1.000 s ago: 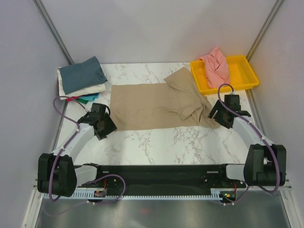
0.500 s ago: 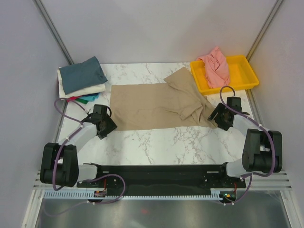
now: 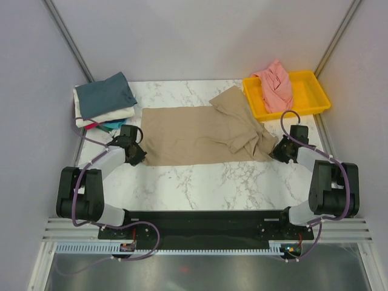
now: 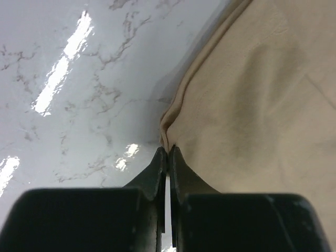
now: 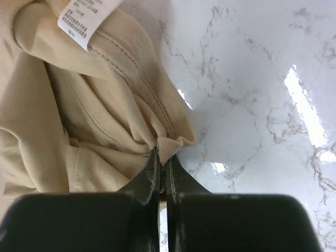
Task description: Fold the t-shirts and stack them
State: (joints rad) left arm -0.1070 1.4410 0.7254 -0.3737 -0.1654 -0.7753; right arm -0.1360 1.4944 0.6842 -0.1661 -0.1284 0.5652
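A tan t-shirt (image 3: 200, 133) lies spread on the marble table, its right part bunched and folded over. My left gripper (image 3: 138, 155) is shut on the tan shirt's near-left corner; the left wrist view shows the hem (image 4: 167, 137) pinched between the closed jaws. My right gripper (image 3: 279, 151) is shut on the shirt's near-right edge, where a ribbed fold (image 5: 167, 147) sits in the jaws. A salmon-pink t-shirt (image 3: 276, 85) lies crumpled in the yellow tray (image 3: 315, 97). Folded slate-blue (image 3: 106, 94), cream, teal and red shirts are stacked at the back left.
Marble tabletop (image 3: 206, 179) runs between the arms' bases and the shirt. Grey walls close in at left, right and back. A white care label (image 5: 84, 14) shows on the tan shirt in the right wrist view.
Both arms dropped down to the tan shirt's near corners. Both grippers went from open to shut on the cloth.
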